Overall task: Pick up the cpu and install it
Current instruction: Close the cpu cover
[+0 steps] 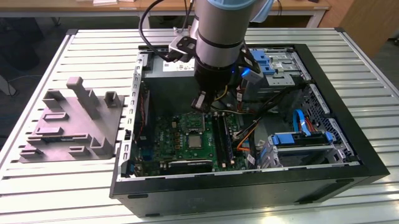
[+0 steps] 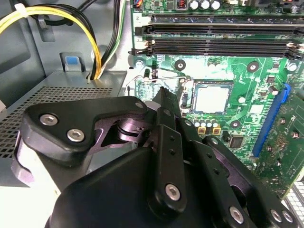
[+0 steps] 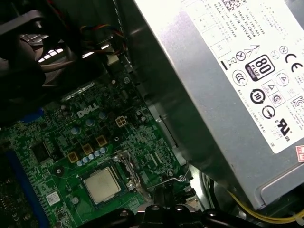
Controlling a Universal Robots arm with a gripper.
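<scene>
Cpu lies flat in the socket on the green motherboard, also visible in the second wrist view and the exterior view. Gripper hangs above the board inside the open computer case, toward 12 o'clock from the chip, apart from it. Its fingers are closed. Grey plastic block rests on the counter at 9 o'clock of the case.

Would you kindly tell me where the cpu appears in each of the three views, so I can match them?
Exterior view: the cpu lies in its socket on the green motherboard, below the pincer.
Second wrist view: the cpu sits just beyond the pincer's tip.
First wrist view: the cpu sits in its socket.
Shared landmark: the motherboard.
</scene>
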